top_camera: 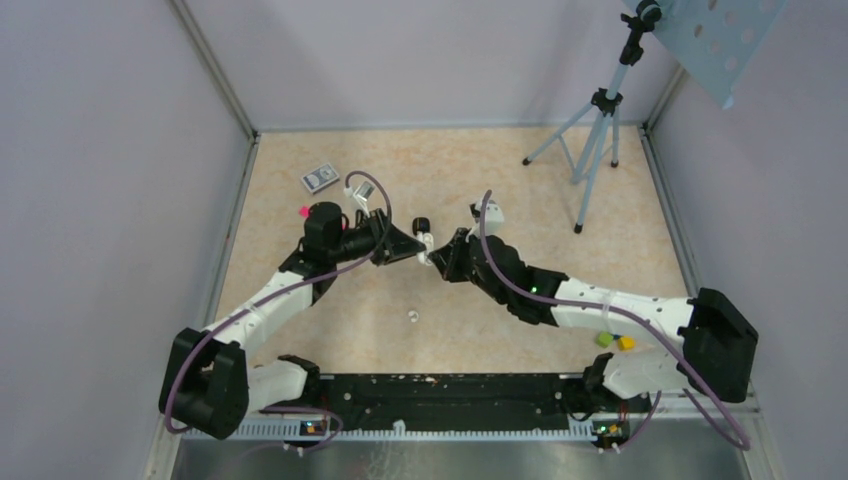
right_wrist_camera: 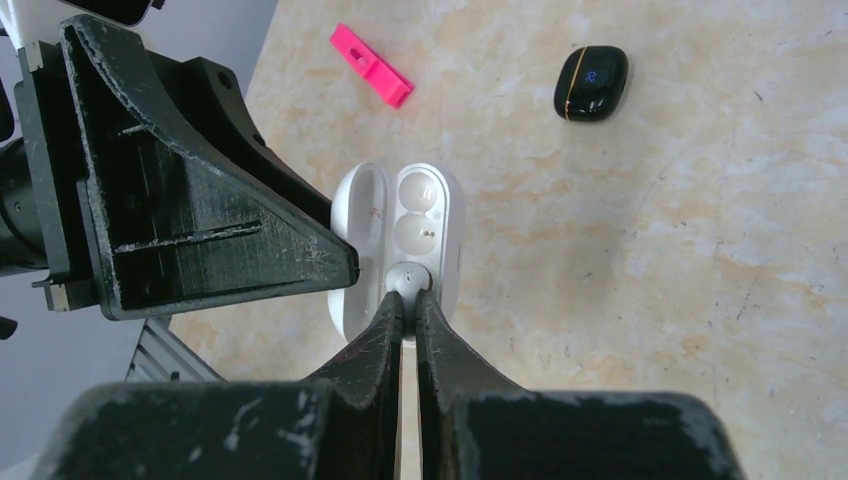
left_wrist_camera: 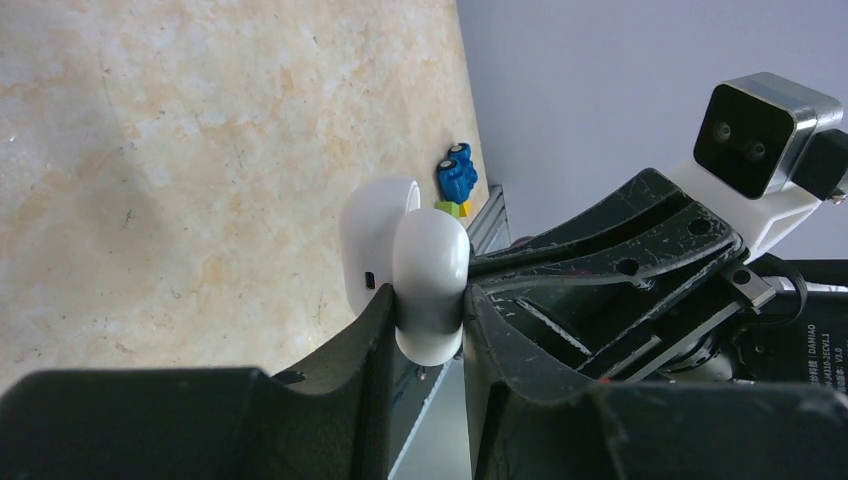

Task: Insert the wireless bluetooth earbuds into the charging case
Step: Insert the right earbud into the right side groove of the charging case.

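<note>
The left gripper [left_wrist_camera: 430,300] is clamping the open charging case [right_wrist_camera: 446,235]; the right gripper [right_wrist_camera: 410,296], pinched shut, is touching an earbud [right_wrist_camera: 410,275] inside.

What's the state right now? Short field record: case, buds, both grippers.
charging case: lid open, clamped between the left fingers
left gripper: shut on charging case
right gripper: shut, tips at the case's near socket
earbud one: at the right fingertips, at that socket; can't tell if it is pinched
far socket: empty
earbud two: loose on the table, toward the arm bases
</note>
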`<state>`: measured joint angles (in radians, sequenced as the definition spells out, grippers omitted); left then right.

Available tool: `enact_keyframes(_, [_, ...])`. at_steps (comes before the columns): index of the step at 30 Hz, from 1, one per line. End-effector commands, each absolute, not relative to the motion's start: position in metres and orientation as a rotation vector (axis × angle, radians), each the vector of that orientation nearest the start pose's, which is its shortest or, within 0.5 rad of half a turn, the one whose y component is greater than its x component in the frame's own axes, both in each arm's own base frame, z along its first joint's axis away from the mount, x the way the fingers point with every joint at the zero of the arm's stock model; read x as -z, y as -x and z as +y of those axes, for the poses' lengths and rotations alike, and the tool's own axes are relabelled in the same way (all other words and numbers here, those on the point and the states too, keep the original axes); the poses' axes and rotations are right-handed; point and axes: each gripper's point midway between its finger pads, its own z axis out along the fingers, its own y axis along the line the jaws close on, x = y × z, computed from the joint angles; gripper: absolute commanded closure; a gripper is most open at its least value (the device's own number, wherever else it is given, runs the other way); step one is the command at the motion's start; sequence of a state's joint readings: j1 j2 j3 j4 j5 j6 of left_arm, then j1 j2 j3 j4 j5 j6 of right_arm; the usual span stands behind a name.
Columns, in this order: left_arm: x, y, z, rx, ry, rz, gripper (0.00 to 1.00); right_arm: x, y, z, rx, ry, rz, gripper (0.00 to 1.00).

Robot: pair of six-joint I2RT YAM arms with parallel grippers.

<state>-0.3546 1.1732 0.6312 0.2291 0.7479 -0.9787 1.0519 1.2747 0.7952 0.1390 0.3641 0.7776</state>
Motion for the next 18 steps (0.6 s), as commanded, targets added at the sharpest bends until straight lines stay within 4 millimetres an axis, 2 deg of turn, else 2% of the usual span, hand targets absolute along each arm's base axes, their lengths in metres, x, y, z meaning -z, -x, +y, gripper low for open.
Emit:
enact_keyframes(1, [-0.223, -0.248, -0.25, 1.597, -0.001, 2.063, 1.0, -0.214, -0.241, 0.347, -0.877, 0.006, 1.943, 1.0])
enact_keyframes(6, [-0.221, -0.245, -0.25, 1.599, 0.002, 2.069, 1.0, -0.213, -0.242, 0.346, -0.844, 0.002, 1.944, 1.0])
enact_keyframes(10, [-0.221, -0.246, -0.249, 1.588, 0.005, 2.067, 1.0, -0.217, -0.239, 0.347, -0.849, 0.011, 1.936, 0.76])
enact_keyframes(14, [-0.214, -0.248, -0.249, 1.566, 0.006, 2.088, 1.0, -0.223, -0.236, 0.346, -0.863, 0.019, 1.925, 0.73])
enact_keyframes(18, [-0.208, -0.251, -0.248, 1.544, 0.007, 2.108, 1.0, -0.233, -0.232, 0.337, -0.865, 0.012, 1.911, 0.73])
